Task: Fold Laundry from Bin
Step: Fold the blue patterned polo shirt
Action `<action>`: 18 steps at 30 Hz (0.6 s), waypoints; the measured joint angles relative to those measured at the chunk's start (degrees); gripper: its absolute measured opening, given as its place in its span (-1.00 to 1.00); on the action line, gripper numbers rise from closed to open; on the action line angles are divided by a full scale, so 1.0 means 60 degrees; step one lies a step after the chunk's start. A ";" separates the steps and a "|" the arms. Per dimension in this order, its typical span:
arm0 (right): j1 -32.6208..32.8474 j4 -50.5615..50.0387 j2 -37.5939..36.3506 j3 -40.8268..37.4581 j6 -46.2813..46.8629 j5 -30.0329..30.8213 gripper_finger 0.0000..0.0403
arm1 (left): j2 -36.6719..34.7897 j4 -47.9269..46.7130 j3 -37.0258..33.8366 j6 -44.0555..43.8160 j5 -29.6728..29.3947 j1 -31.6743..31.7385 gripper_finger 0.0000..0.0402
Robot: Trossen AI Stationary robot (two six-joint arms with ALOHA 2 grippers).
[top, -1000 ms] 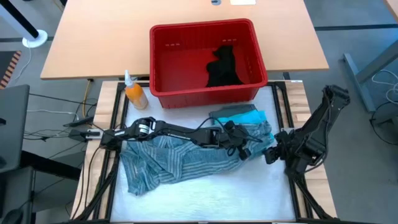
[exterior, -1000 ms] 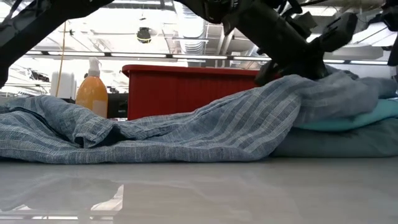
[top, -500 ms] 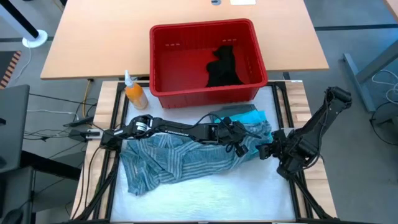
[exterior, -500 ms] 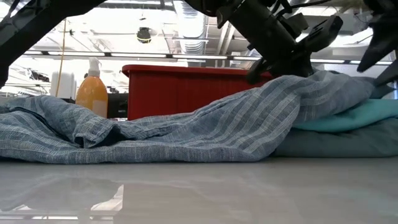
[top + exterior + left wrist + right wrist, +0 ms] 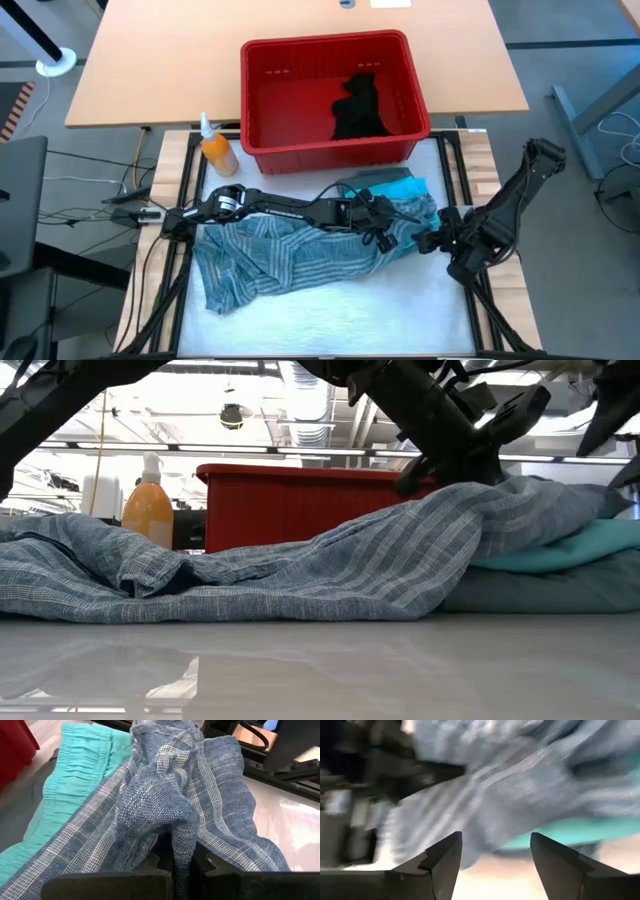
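Left end effector (image 5: 383,232) clenched on a fold of the striped button shirt (image 5: 290,260), which drapes off the turquoise garment (image 5: 75,795) just beside it. Right end effector (image 5: 432,243) spread, empty, near the shirt's edge. Best: right one takes that edge cleanly, no turquoise cloth. Left arm stretched low across the desk (image 5: 400,310); right arm bent inward.

Your arms are matte black throughout, slim links with chunky joint housings. The left arm has a silver ring near its base joint and loose black cabling by the left hand (image 5: 385,238). The right hand (image 5: 492,862) has two wedge-shaped black fingers (image 5: 442,860).
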 joint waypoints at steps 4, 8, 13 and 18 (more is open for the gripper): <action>-0.0173 0.0199 -0.0581 0.0000 0.0046 0.0352 0.33 | 0.0000 -0.0005 0.0000 -0.0001 0.0044 -0.0034 -1.00; -0.0535 0.0038 -0.1209 -0.0001 0.0074 0.0396 0.33 | 0.0000 0.0000 0.0000 0.0073 0.0141 -0.0127 -1.00; -0.0859 0.0283 -0.2315 -0.0007 -0.0260 0.0391 0.33 | 0.0000 0.0082 0.0000 0.0077 0.0138 -0.0275 -1.00; -0.0855 0.0055 -0.2815 -0.0004 -0.0809 -0.0077 0.32 | 0.0000 0.0301 0.0000 0.0081 0.0154 -0.0453 -1.00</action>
